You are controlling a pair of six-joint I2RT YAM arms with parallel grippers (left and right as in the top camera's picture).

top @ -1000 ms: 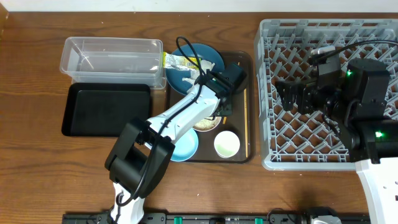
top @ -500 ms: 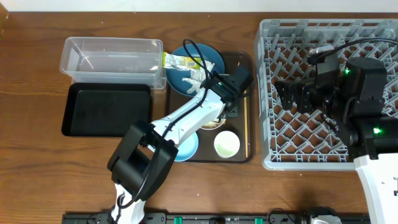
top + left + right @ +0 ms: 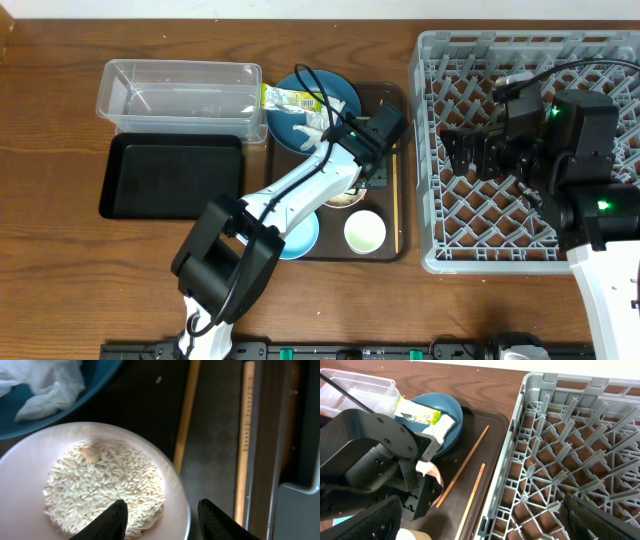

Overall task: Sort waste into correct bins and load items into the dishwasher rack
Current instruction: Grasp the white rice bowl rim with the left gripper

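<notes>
The left claw (image 3: 165, 519) hangs low over the white bowl (image 3: 30, 460) of rice-like scraps (image 3: 102, 485). Its jaws are apart and straddle the bowl's rim, one finger above the rice and the other outside, over the dark brown serving tray (image 3: 215, 460). Nothing is pinched between them.

The bowl stands on that tray, just beside the dark blue plate (image 3: 285, 125). The plate carries the crumpled tissue (image 3: 318, 126) and the yellow-green snack wrapper (image 3: 290, 98) (the wrapper lies at the plate's far edge, next to the clear tub (image 3: 180, 92)). The two chopsticks (image 3: 244, 435) lie side by side along the tray's right side. The light blue bowl (image 3: 305, 232) and the pale green cup (image 3: 365, 232) sit at its near end. The black tray (image 3: 172, 178) lies on the table (image 3: 60, 120) just in front of the tub.

The right claw (image 3: 485, 520) hovers over the left part of the grey dishwasher rack (image 3: 520, 40), jaws spread wide and holding nothing.
</notes>
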